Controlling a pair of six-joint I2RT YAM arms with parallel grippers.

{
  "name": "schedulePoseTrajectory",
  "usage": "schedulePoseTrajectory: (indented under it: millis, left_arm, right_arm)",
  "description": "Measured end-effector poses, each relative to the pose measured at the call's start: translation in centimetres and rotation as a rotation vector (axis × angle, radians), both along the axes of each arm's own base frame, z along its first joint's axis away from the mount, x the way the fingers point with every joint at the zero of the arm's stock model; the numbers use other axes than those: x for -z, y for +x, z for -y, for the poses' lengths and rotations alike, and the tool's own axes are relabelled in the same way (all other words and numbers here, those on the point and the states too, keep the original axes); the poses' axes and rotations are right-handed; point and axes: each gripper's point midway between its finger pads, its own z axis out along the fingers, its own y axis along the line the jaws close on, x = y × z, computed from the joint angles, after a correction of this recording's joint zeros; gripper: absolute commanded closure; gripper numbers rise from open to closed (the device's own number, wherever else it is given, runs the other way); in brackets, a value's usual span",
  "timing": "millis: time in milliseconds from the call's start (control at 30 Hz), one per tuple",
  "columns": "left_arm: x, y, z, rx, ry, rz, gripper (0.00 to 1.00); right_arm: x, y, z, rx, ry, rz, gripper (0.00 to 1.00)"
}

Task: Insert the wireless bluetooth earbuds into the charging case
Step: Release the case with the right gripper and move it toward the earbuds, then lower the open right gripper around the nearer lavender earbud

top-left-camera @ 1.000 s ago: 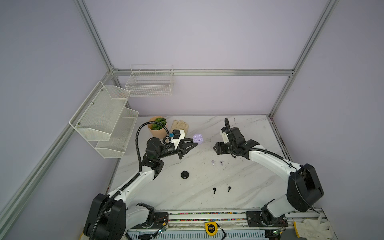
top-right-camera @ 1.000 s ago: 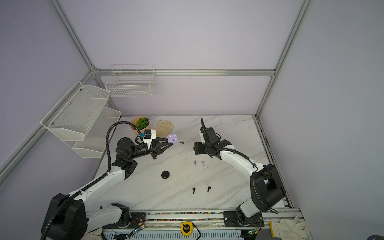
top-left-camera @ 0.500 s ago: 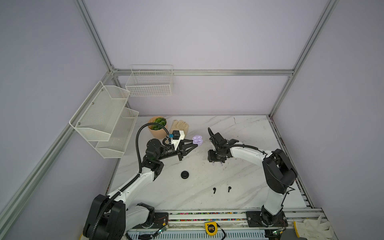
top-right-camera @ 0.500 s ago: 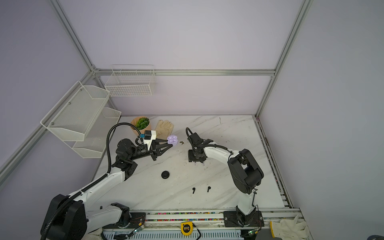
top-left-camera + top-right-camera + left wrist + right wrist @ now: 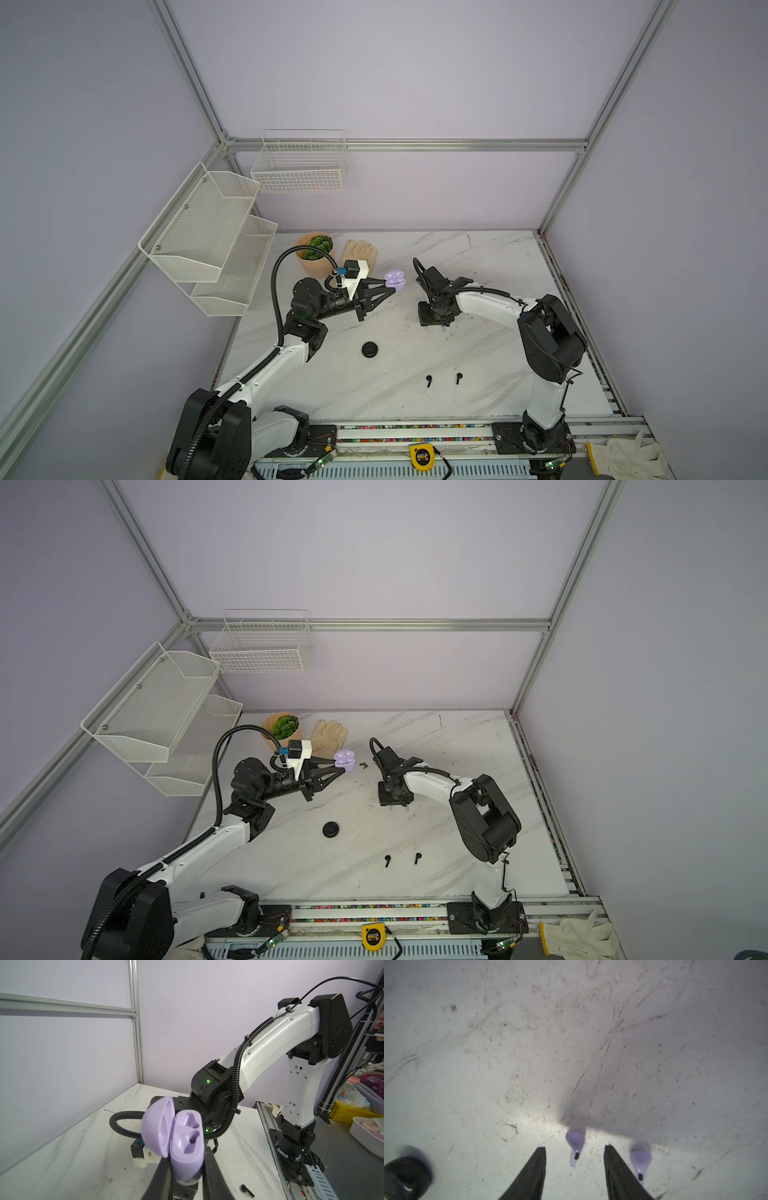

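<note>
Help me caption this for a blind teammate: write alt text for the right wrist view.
The open right gripper straddles a lilac earbud on the marble table. A second lilac earbud lies just outside one finger, and a black round case sits farther off.

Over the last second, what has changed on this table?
The right end effector came down low over the table, its arm folding inward; its open jaws now straddle one lilac earbud, the other lilac earbud just outside. Nothing newly gripped. Unchanged: the left end effector holding the open lilac case aloft, the black case, two black earbuds.
</note>
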Motion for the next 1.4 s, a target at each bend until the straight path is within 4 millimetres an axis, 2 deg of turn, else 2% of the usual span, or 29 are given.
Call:
schedulePoseTrajectory:
  millis: [267,800,1400]
  left_arm:
    - [0.18,0.13,0.04,0.002,-0.005,-0.017,1.0]
    - [0.21,0.14,0.05,0.002,-0.006,-0.023,1.0]
    - [0.2,0.13,0.05,0.003,-0.008,-0.026,1.0]
  right_arm:
    - [0.18,-0.77,0.3,0.048,0.023,-0.021,0.62]
    - [0.4,-0.61,0.0,0.078,0.055,-0.013,0.78]
    - [0.5,-0.62,0.04,0.079,0.055,-0.012,0.82]
